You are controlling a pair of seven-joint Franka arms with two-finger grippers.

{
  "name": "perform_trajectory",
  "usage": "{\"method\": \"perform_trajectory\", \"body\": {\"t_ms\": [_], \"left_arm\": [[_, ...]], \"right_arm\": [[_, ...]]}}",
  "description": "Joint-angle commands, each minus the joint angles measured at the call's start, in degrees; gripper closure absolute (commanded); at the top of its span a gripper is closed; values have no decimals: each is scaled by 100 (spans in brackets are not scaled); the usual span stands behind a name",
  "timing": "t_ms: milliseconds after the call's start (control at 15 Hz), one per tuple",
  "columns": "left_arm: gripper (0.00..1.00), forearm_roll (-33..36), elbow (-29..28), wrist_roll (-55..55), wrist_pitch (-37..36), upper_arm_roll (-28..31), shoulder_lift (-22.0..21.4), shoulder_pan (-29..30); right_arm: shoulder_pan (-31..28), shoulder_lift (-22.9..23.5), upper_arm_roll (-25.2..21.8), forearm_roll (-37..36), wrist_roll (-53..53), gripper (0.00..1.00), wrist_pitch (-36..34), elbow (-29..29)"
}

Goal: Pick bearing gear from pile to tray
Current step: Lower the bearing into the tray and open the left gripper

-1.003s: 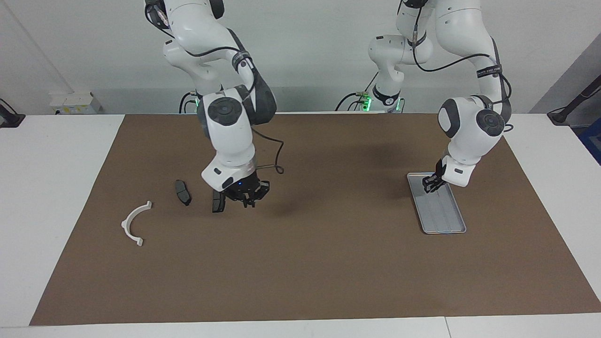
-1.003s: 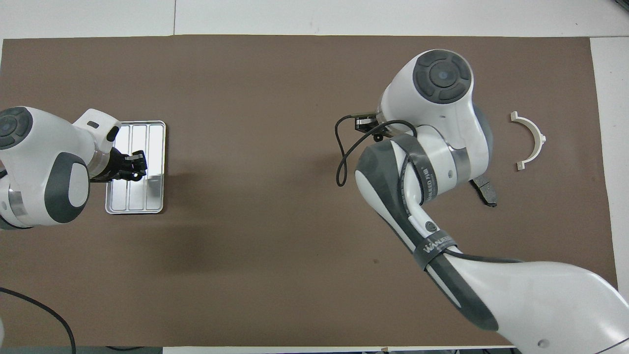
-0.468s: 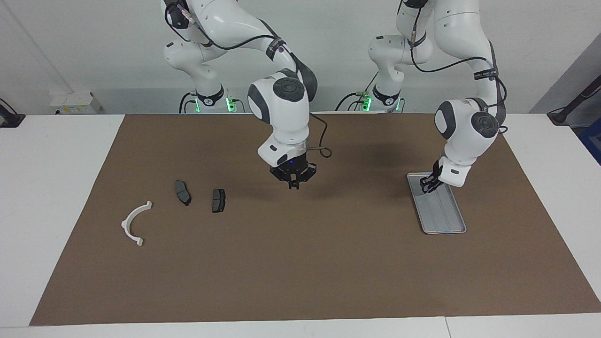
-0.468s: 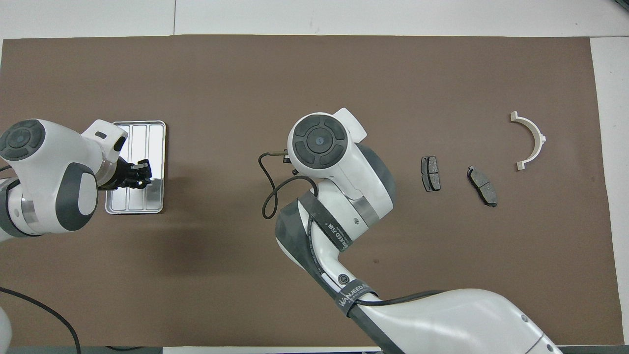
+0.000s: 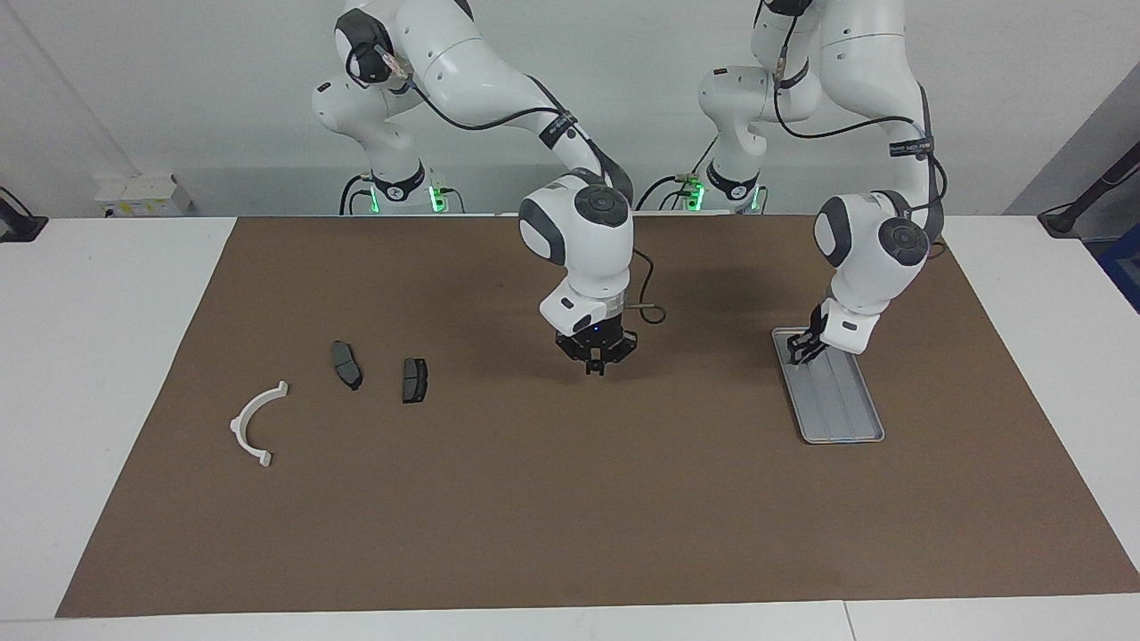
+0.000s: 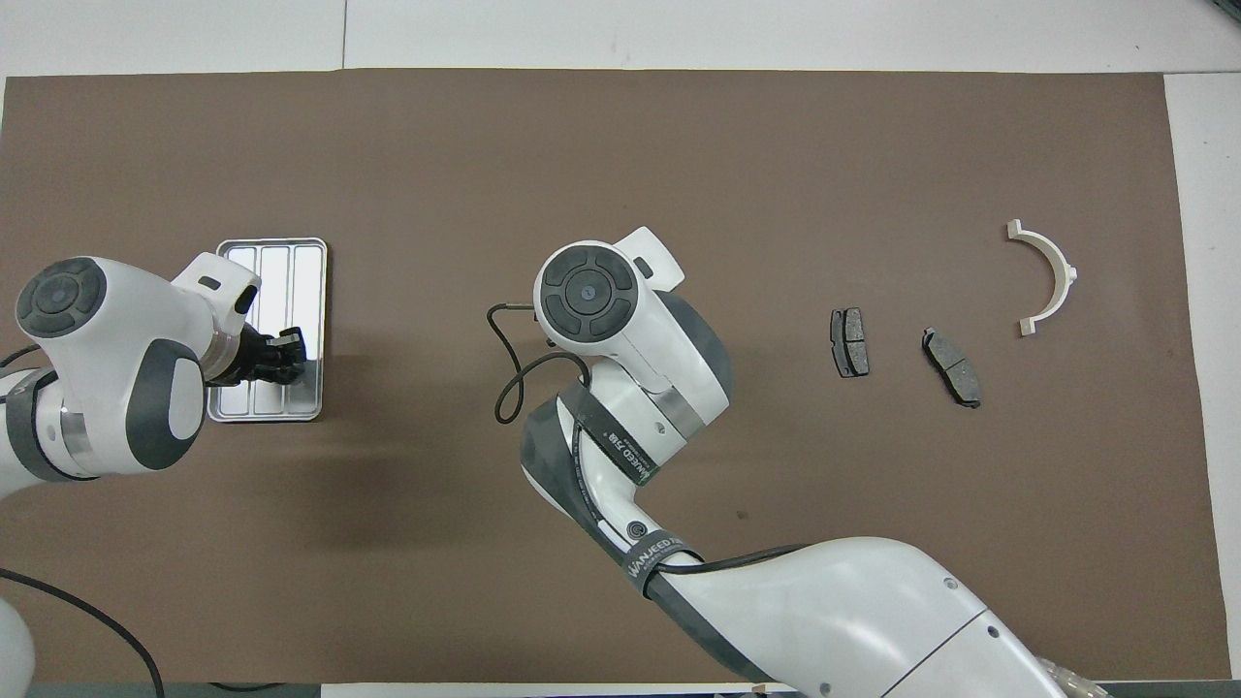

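- Facing view: right claw [image 5: 595, 363] low over the bare brown mat [image 5: 570, 499] mid-counter, between the pile [image 5: 346, 365] and the tray [image 5: 842, 418], well apart from both; cannot tell whether anything is pinched in it.
- Same view: left claw [image 5: 802, 350] just over the tray's end nearer the robots; grip state impossible to tell.
- Pile toward the right arm's end: two brake pads [image 5: 414, 380] and a white bracket [image 5: 256, 423]; no bearing gear made out anywhere.
- Overhead view: right claw hidden under its own wrist; left claw [image 6: 289, 351] over the tray [image 6: 276, 262]; pile [image 6: 849, 342] undisturbed.
- Judged step: probably left claw setting a part down in the tray.
- Next: release gently inside the rim.
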Motion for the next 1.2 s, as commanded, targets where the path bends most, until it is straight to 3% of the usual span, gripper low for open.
{"method": "perform_trajectory", "body": {"t_ms": [0, 67, 267, 535, 802, 1070, 1136], "left_arm": [[86, -34, -249, 1, 235, -53, -157, 64], [79, -34, -258, 1, 252, -53, -157, 64], [28, -34, -258, 10, 253, -53, -157, 55], [28, -34, 75, 19, -79, -45, -148, 46], [28, -52, 1120, -16, -1012, -45, 97, 64], [27, -157, 1280, -420, -978, -62, 142, -94], [24, -157, 1289, -456, -978, -62, 142, -129]], "right_arm": [[6, 235, 10, -160, 265, 93, 264, 164], [6, 261, 10, -178, 265, 93, 344, 155], [-3, 253, 10, -196, 256, 93, 485, 94], [-20, 279, 10, -205, 256, 93, 730, -81], [-64, 279, 10, -205, 195, 94, 793, -179], [-82, 279, 10, -205, 177, 92, 1012, -337], [-99, 279, 10, -205, 177, 77, 1030, -363]]}}
